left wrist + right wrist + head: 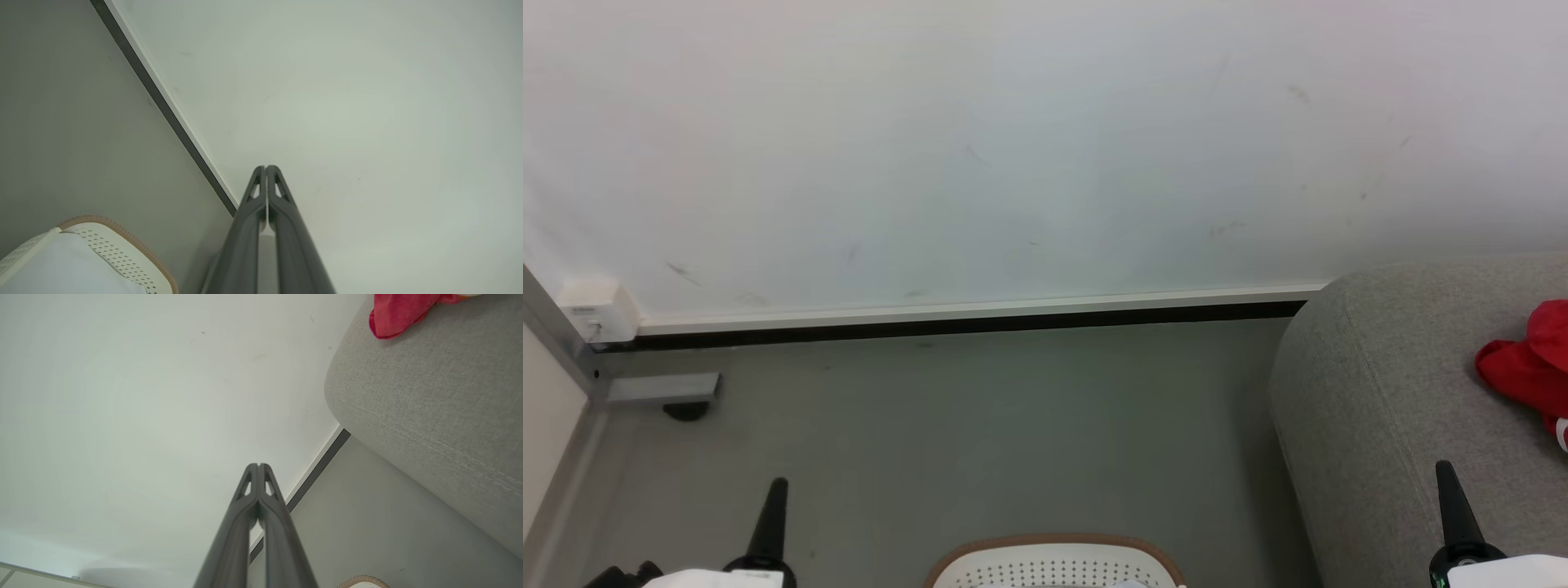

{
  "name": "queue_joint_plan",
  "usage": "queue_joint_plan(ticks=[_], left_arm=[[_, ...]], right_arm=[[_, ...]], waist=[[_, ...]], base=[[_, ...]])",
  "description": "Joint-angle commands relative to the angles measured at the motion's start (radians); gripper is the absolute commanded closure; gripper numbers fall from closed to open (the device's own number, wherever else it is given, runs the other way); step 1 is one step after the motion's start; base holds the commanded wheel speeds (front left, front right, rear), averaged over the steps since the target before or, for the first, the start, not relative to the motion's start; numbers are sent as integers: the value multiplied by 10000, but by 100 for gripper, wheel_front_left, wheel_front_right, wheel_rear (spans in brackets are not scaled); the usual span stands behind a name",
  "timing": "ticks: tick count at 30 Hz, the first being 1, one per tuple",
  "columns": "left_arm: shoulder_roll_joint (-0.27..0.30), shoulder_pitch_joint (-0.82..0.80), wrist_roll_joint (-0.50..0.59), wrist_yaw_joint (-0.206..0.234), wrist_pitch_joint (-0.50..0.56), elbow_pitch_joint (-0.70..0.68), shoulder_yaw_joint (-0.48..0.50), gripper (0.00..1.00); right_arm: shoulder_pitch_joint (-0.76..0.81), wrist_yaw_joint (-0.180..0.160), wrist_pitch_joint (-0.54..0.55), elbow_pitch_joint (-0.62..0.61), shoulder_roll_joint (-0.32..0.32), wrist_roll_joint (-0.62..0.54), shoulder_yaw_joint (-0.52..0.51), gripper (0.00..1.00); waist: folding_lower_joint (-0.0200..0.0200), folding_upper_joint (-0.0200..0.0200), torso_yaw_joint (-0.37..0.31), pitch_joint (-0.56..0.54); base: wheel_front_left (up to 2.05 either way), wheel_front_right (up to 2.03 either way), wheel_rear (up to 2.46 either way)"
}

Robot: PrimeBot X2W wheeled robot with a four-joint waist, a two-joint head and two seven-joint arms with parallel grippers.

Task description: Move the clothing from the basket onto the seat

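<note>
Closed and empty: left hand [266, 167] and right hand [258, 465].
Red clothing [1523, 367] lies on the seat [1372, 408] at the right edge; the basket [1054, 542] sits on the floor [1013, 425] at bottom centre, between the hands.

Wall [1013, 147]: off-white, faint scuffs.
Skirting [980, 312]: white strip over a black band, along the wall's foot.
Floor [980, 425]: grey, below the wall.
Small white box [598, 310]: at the wall's lower left corner.
Grey metal bar [662, 388] with a dark foot [685, 412]: just below that corner.
</note>
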Motion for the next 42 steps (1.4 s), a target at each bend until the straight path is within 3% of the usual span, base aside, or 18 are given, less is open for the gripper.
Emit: queue_joint_plan(ticks=[1,42], left_arm=[[14,-191,-340,-70,76,-126,56,100],[-83,-689,-3391,-189,926,-318,339,100]], right_arm=[[-210,-15,75,-134,-110,285,-59,100],[-556,-21,845,-245,-173,3766,-288,100]], waist=[[0,-1,12,9],[-1,-1,315,259]], base=[[0,0,0],[0,0,0]])
